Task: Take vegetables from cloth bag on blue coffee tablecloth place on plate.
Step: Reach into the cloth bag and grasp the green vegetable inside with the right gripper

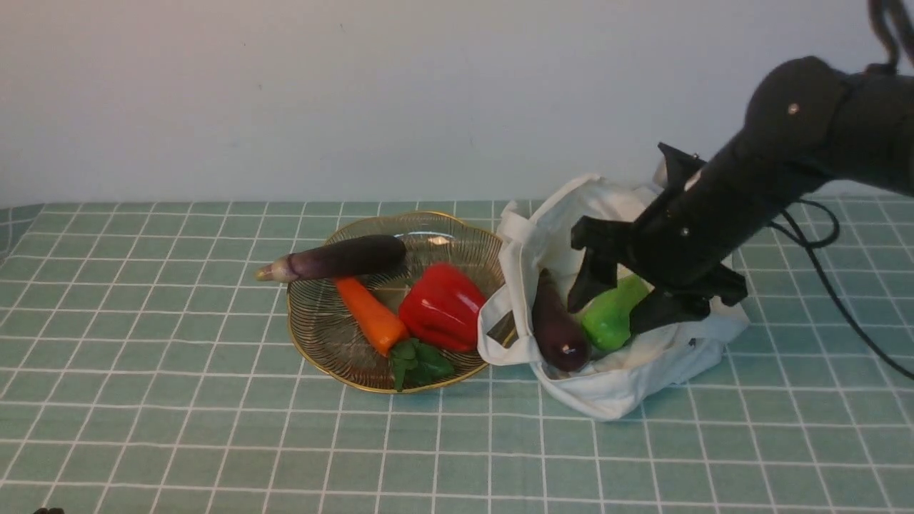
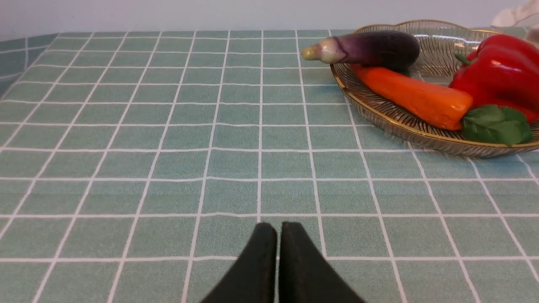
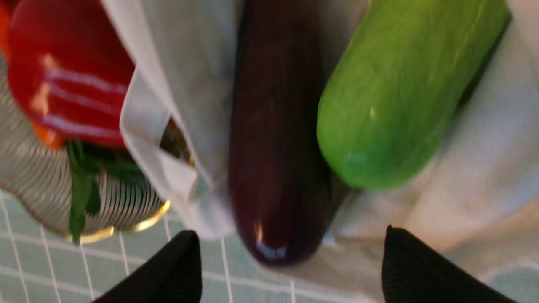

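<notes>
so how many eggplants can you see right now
2. The lighter eggplant lies across the far rim of the plate; the darker eggplant lies in the cloth bag beside the green pepper. The bag's folds could hide more.

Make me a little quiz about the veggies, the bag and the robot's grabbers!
1. True or false: the bright green lumpy toy pepper lies on the round clear glass plate with the gold rim.
2. Of the left gripper and the right gripper, which has its jaws wide apart? A left, B right, C both.
3. How many vegetables lie in the soft off-white cloth bag?
Key: 1 false, it lies in the bag; 2 B; 3 two, the pepper and a long dark purple eggplant.
</notes>
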